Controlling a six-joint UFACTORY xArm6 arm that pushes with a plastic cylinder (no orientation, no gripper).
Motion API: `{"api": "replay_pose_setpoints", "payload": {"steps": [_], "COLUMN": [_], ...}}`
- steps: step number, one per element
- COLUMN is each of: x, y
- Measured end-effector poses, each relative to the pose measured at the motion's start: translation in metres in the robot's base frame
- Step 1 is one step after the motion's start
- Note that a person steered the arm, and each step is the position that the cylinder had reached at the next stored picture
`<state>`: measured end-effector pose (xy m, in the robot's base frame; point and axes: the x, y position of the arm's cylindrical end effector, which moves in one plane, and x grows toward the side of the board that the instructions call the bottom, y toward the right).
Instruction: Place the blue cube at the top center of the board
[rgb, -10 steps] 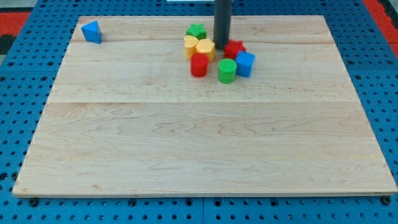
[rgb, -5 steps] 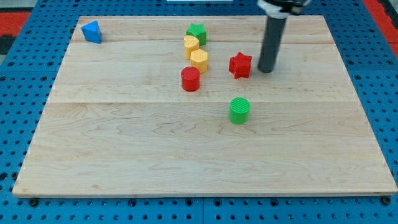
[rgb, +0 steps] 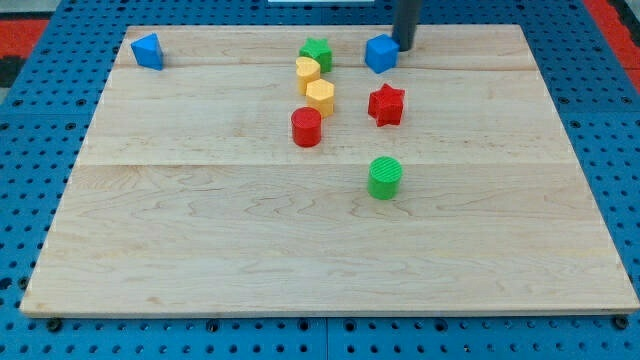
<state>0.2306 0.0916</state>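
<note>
Board (rgb: 330, 250), one: pale wood, made of joined planks, filling most of the view. It rests on a blue pegboard surface (rgb: 20, 150), with red showing at the two top corners.

Rod, one: dark, upright, entering from the view's top edge. My tip (rgb: 404, 48) is down at the board's top edge, right of centre, just beside the upper right side of the blue cube; whether they touch cannot be told. The arm carries no pincer, so there is nothing to report as spread or pressed together.

Blocks, eight in all.

Blue, two. Blue cube (rgb: 380, 53): near the top edge, a little right of centre. Blue wedge-like block (rgb: 147, 51): at the top left corner, well apart from everything else.

Green, two. Green star-like block (rgb: 316, 52): near the top edge at centre, left of the blue cube. Green cylinder (rgb: 385, 177): alone near the middle of the board, toward the right.

Red, two. Red star (rgb: 386, 104): below the blue cube. Red cylinder (rgb: 306, 127): left of the red star and slightly lower.

Yellow, two. Upper yellow block (rgb: 307, 70), just below the green star-like block. Lower yellow block (rgb: 320, 96), six-sided, touching the upper one, just above the red cylinder.
</note>
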Motion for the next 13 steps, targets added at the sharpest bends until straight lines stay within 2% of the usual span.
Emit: {"api": "replay_pose_setpoints", "payload": {"steps": [1,3,4,5,6,7,8,9,10,11,13], "x": [-0.001,0.001,0.039,0.087,0.047,0.020,0.031,-0.028,-0.036,-0.015,-0.018], "y": [-0.008,-0.098,-0.114,-0.082,-0.042,-0.078,-0.007,0.003,-0.061,-0.067,-0.048]}}
